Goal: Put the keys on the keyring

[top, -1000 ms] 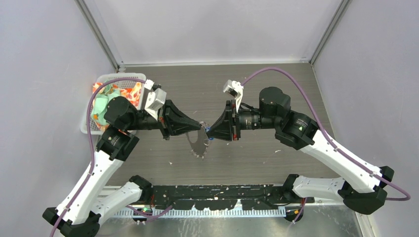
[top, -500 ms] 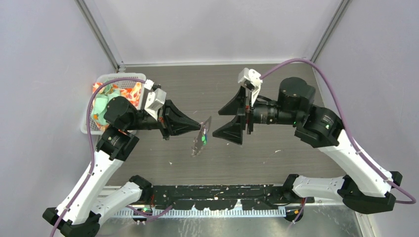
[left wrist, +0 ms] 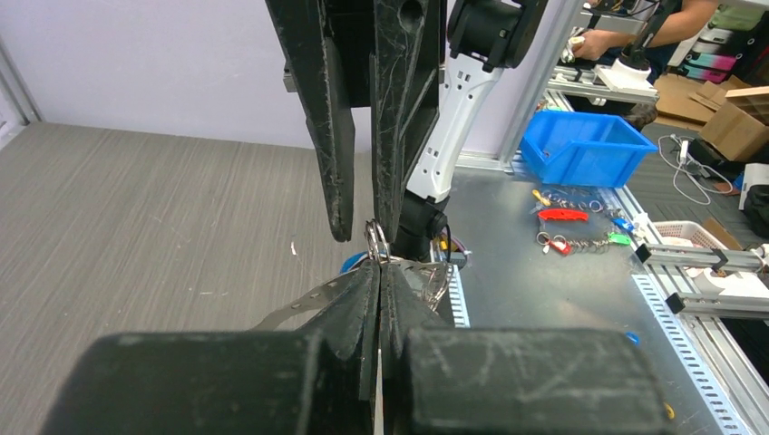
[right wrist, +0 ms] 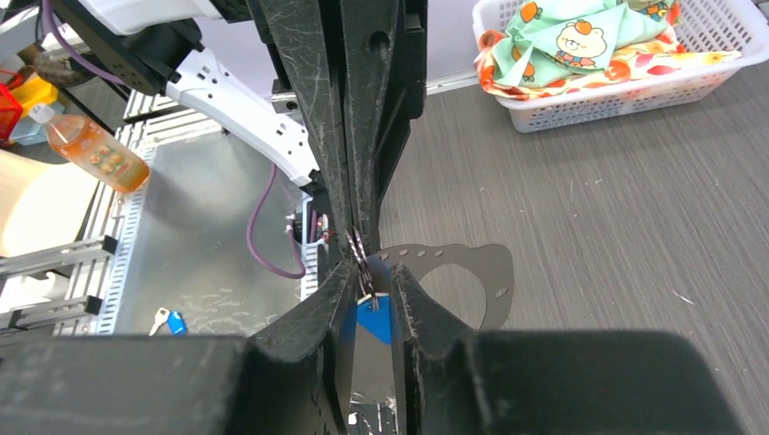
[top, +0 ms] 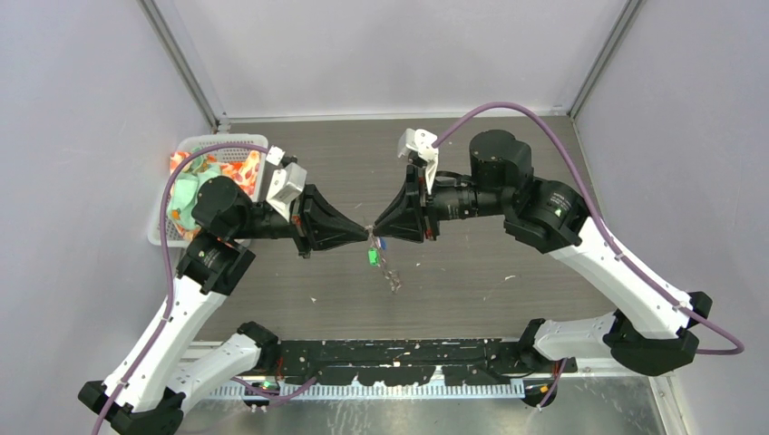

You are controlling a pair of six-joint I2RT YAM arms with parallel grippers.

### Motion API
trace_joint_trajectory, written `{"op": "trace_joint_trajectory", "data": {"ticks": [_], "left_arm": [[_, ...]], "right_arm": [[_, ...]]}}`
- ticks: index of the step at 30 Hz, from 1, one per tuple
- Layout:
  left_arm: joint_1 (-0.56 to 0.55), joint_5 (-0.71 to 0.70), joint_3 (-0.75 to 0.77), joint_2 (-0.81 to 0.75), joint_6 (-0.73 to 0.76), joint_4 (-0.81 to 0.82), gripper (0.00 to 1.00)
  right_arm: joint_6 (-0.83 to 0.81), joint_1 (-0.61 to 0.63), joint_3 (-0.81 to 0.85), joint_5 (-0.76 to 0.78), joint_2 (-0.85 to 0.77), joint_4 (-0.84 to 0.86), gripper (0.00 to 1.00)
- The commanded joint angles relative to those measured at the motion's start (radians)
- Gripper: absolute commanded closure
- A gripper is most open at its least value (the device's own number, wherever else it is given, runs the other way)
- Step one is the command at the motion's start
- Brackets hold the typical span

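Over the middle of the table my left gripper (top: 365, 227) and right gripper (top: 375, 227) meet tip to tip. The left gripper (left wrist: 379, 265) is shut on the keyring (left wrist: 299, 304), a flat grey metal loop that hangs below the tips (top: 391, 274). The right gripper (right wrist: 372, 268) is still closing at the blue key (right wrist: 374, 319) and a small split ring (right wrist: 359, 256); the keyring (right wrist: 494, 272) shows behind its fingers. The blue key (top: 382, 243) sits just under the tips. The green key (top: 373, 258) dangles beside the keyring.
A white basket (top: 193, 145) of coloured cloth stands at the table's far left, also seen in the right wrist view (right wrist: 617, 101). Off the table are a blue bin (left wrist: 589, 145), an orange bottle (right wrist: 91, 149) and the metal rail (top: 381, 391) at the near edge.
The right gripper had opened wide and drawn back to the right; it has now returned to the left gripper's tip and is closing. The keyring swung and now hangs edge-on.
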Motion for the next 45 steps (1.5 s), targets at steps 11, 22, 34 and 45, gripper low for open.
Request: {"op": "trace_joint_trajectory", "data": {"ticks": [11,22,34,45], "left_arm": [[-0.003,0.002,0.04,-0.01,-0.005,0.021,1.0],[-0.003,-0.002,0.04,-0.013,-0.006,0.016,1.0],[-0.002,0.004,0.062,0.011,0.21,-0.269,0.49],[-0.002,0.101,0.171,0.149,0.51,-0.61,0.42]], "right_arm": [[0.026,-0.002,-0.021,-0.085,-0.03,0.094,0.85],[0.045,-0.002,-0.027,-0.085,-0.016,0.112,0.88],[0.006,-0.001,0.058,-0.007,0.022,-0.166,0.99],[-0.045,0.035,0.227,0.037,0.16,-0.438,0.99]]}}
